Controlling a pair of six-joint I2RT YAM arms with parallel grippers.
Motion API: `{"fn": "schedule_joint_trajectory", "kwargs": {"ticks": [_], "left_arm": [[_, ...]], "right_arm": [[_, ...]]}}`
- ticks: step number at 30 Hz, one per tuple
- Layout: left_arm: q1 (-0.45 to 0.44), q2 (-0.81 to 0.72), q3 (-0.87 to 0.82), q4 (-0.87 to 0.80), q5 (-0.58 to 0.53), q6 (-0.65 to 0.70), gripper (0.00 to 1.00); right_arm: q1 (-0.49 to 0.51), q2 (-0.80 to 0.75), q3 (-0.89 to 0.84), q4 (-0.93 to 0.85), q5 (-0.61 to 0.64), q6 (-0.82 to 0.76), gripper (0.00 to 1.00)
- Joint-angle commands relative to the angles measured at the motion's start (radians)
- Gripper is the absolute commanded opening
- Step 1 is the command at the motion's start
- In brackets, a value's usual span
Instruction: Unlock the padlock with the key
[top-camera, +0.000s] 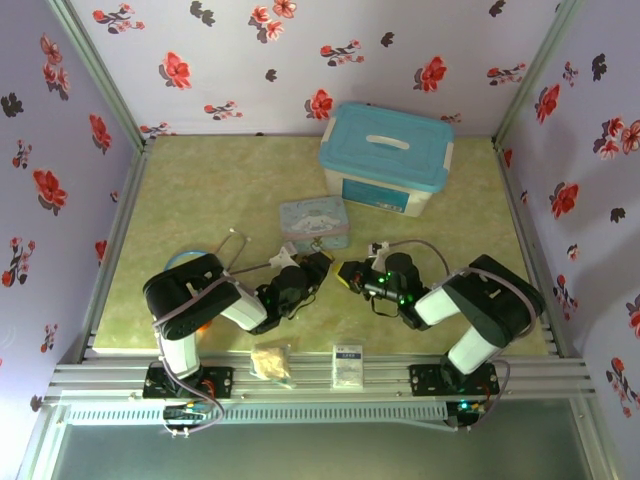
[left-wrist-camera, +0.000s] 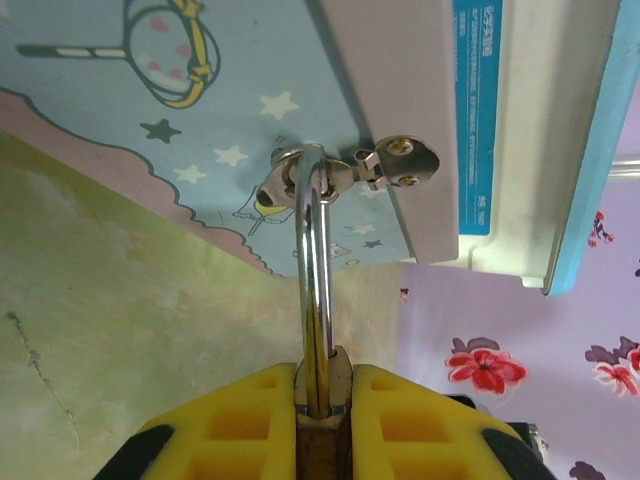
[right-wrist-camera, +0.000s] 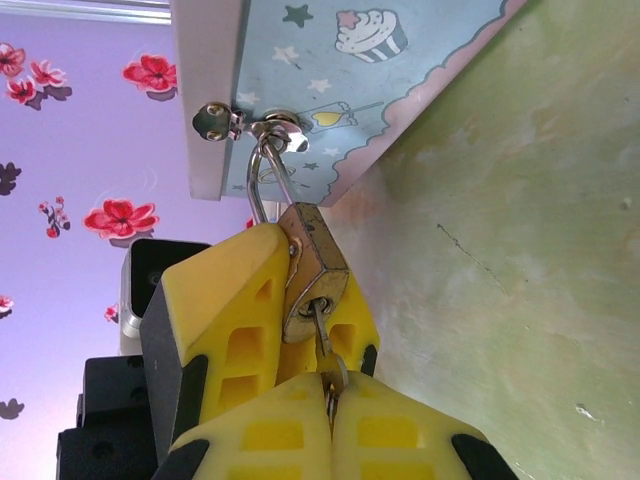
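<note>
The brass padlock (right-wrist-camera: 318, 265) hangs by its silvery shackle (left-wrist-camera: 313, 270) from the hasp (left-wrist-camera: 398, 162) of the pastel cartoon tin (top-camera: 314, 222). My left gripper (left-wrist-camera: 322, 378) is shut on the padlock's body, with its yellow fingers (right-wrist-camera: 225, 300) on both sides. The slim key (right-wrist-camera: 322, 335) sits in the keyhole at the padlock's bottom. My right gripper (right-wrist-camera: 330, 400) is shut on the key's head. In the top view the two grippers meet tip to tip in front of the tin, left (top-camera: 318, 268) and right (top-camera: 348, 275).
A white box with a blue lid (top-camera: 385, 160) stands behind the tin. A stethoscope (top-camera: 235, 250) lies to the tin's left. A crumpled wrapper (top-camera: 270, 362) and a small white packet (top-camera: 348, 365) rest on the front rail. Flowered walls close in three sides.
</note>
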Motion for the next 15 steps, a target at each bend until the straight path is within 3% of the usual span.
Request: {"fn": "schedule_joint_trajectory", "kwargs": {"ticks": [1, 10, 15], "left_arm": [[-0.021, -0.005, 0.018, 0.046, 0.127, 0.03, 0.0], [-0.021, -0.023, 0.008, 0.063, 0.171, 0.036, 0.0], [-0.02, -0.026, -0.008, 0.083, 0.172, 0.031, 0.0]], "right_arm": [[-0.027, -0.052, 0.019, -0.002, -0.027, -0.07, 0.0], [-0.13, -0.055, 0.054, -0.062, -0.155, -0.108, 0.0], [-0.189, -0.1, 0.066, -0.204, -0.211, -0.184, 0.0]]}}
